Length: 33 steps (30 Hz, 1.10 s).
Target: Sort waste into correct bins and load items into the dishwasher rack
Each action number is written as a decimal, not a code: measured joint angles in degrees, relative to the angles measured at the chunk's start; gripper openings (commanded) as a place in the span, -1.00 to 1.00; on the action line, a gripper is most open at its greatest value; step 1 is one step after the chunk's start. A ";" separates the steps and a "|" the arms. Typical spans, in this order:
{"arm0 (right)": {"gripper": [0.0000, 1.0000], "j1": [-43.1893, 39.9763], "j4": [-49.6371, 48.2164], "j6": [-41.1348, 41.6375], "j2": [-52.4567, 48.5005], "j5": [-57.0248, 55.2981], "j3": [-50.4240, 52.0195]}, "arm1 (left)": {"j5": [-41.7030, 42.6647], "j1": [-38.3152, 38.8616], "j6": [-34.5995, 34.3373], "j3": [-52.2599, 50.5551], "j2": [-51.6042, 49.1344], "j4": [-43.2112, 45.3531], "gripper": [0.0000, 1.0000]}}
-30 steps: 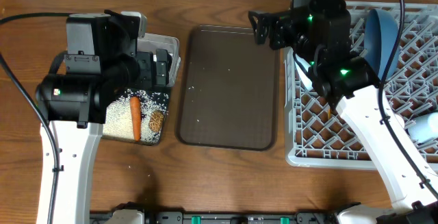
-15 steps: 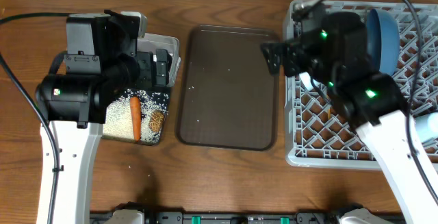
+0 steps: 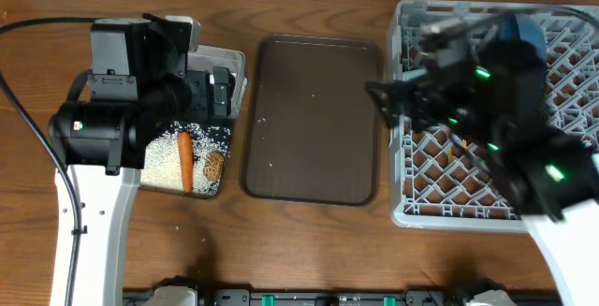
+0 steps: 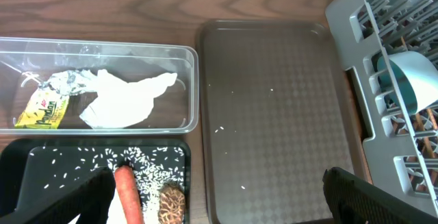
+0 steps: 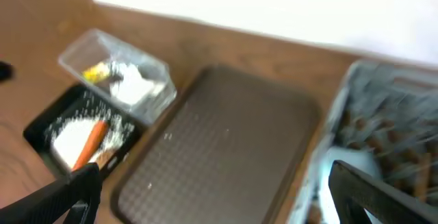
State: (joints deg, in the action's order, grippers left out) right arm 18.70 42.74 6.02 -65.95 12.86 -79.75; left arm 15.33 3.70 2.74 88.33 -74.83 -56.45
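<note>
The clear tub (image 4: 102, 53) holds the crumpled white wrapper (image 4: 123, 97) and yellow packet (image 4: 42, 107). The black tray (image 4: 174, 154) holds loose rice (image 4: 147, 172), the carrot (image 4: 126, 193) and the brown lump (image 4: 172, 203). My left gripper (image 4: 219, 207) is open and empty above the clear tub's right edge; it also shows in the overhead view (image 3: 220, 95). My right gripper (image 5: 219, 203), open and empty, is blurred above the grey rack's (image 3: 398, 156) left side. The rack holds the blue dish (image 3: 529, 30) and a blue-inside cup (image 4: 410, 80).
The dark brown serving tray (image 3: 314, 91) lies between the bins and the rack, with a few rice grains on it. The carrot (image 3: 184, 161) and lump (image 3: 214, 164) show in the overhead view. My right arm hides much of the rack.
My right arm has swung from the table's back edge toward the front and right, over the rack. My left arm has not moved.
</note>
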 measured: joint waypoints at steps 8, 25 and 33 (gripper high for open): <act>0.99 -1.27 10.36 -6.54 13.68 -2.64 -0.22 | 0.00 0.00 -0.02 0.00 0.00 0.00 0.96; 0.99 -4.90 3.96 -6.93 37.68 -13.79 20.52 | 0.00 0.00 -0.02 0.00 0.00 -0.02 0.96; 0.98 -4.98 -7.48 -6.95 51.87 -14.12 43.69 | -0.02 0.00 0.00 0.00 0.00 0.00 0.96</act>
State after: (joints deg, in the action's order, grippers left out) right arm 13.72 35.27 -0.93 -14.09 -1.26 -36.05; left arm 15.31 3.70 2.74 88.33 -74.83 -56.45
